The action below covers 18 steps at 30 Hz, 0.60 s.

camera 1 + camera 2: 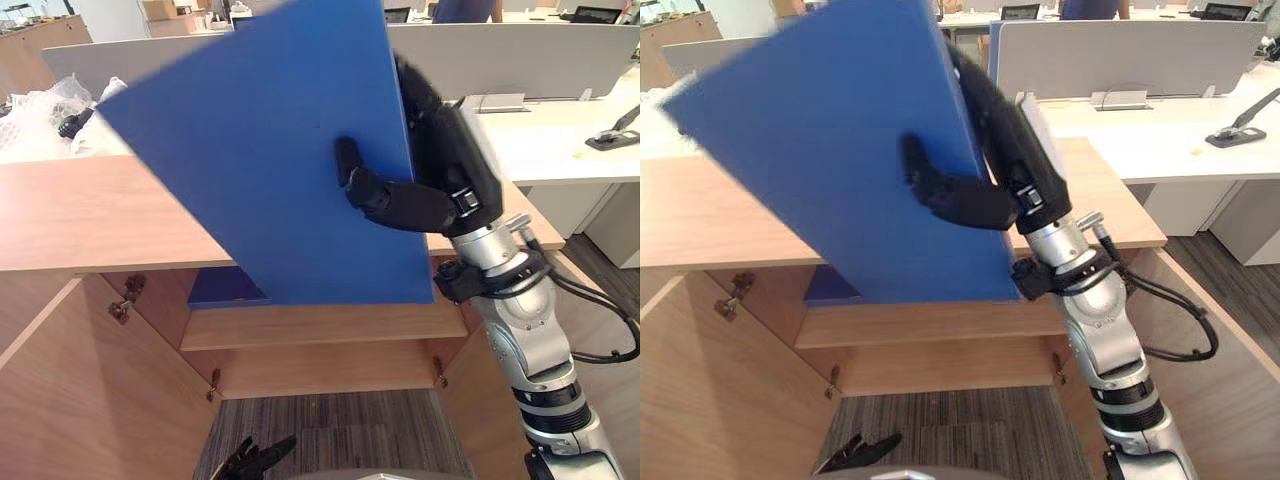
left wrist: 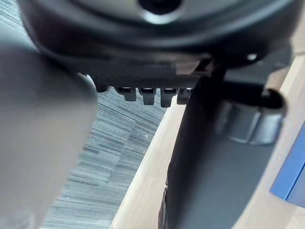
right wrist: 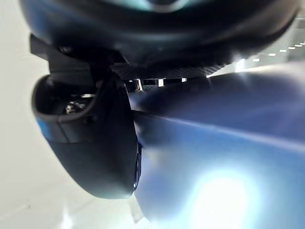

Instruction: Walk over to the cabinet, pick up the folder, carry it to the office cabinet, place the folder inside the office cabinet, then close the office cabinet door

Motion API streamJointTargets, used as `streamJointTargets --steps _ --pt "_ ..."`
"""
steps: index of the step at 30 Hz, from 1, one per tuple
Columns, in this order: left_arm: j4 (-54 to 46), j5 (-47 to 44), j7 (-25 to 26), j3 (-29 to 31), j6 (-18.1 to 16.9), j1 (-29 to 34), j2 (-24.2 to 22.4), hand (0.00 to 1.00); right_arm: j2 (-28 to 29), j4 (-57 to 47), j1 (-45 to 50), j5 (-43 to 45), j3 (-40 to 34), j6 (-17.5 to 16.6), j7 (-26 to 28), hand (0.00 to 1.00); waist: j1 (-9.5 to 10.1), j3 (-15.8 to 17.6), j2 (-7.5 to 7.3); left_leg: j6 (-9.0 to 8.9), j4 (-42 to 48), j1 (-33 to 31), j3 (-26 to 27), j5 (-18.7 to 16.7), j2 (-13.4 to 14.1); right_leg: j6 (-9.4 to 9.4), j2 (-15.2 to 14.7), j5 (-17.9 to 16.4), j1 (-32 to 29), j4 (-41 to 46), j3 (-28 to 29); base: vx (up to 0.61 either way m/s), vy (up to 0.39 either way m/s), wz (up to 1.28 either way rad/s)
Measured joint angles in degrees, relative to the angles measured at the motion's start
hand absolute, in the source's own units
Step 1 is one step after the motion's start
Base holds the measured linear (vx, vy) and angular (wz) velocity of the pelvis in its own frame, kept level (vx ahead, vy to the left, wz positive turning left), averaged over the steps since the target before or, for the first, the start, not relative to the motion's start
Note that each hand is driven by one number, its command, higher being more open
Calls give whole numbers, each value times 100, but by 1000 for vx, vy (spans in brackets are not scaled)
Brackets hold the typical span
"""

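A large blue folder (image 1: pixel 270 150) hangs in the air in front of the wooden top (image 1: pixel 90 215) of an open office cabinet. It is tilted, with its upper part leaning toward the robot's left. Its lower edge sits just above the cabinet's inner shelf (image 1: pixel 330 325), at the mouth of the opening.

The right hand (image 1: pixel 410 205) grips the folder by its right edge. The thumb (image 1: pixel 352 170) presses across the near face, and the dark palm and fingers lie behind it. This pinch seems meant to keep the thin board from swinging. The right wrist view shows the same clamp from very close, with the blue surface against the dark thumb.

The tilt probably helps the tall folder pass under the cabinet top and onto the shelf. Both doors, left (image 1: pixel 70 390) and right (image 1: pixel 1230 360), stand swung wide, leaving the way in clear. A flat blue item (image 1: pixel 225 288) already lies at the shelf's back left.

The left hand (image 1: pixel 255 458) hangs low over the grey carpet (image 1: pixel 340 430), fingers loosely extended and empty, apparently kept out of the way. The folder is not yet placed, and the doors are not yet closed.
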Motion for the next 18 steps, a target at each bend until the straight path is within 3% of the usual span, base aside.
streamJointTargets --steps 7,11,16,18 --pt "141 344 66 313 -60 32 6 100 -493 -651 -36 -758 1020 -552 27 0 -30 -51 -74 -10 -62 137 4 -26 -9 41 -14 -41 90 -14 -2 -5 4 0" --pt "249 450 69 242 -103 47 97 100 -989 -647 -257 -836 1569 -629 133 0 -13 -76 -114 -53 -67 130 -4 -56 -8 20 -14 -26 84 3 -5 0 0 0" --pt "462 506 71 182 -113 59 177 100 -1427 233 -233 -1330 2548 -714 177 0 12 -76 -116 -27 -67 127 -8 -38 -7 14 -13 -62 66 37 -7 0 0 0" --pt "464 595 67 -6 -113 44 248 100 -1530 1344 -185 -1793 3227 -588 213 0 85 -68 -120 -26 -66 125 -31 -38 -7 18 -15 -95 58 79 -24 4 9 5"
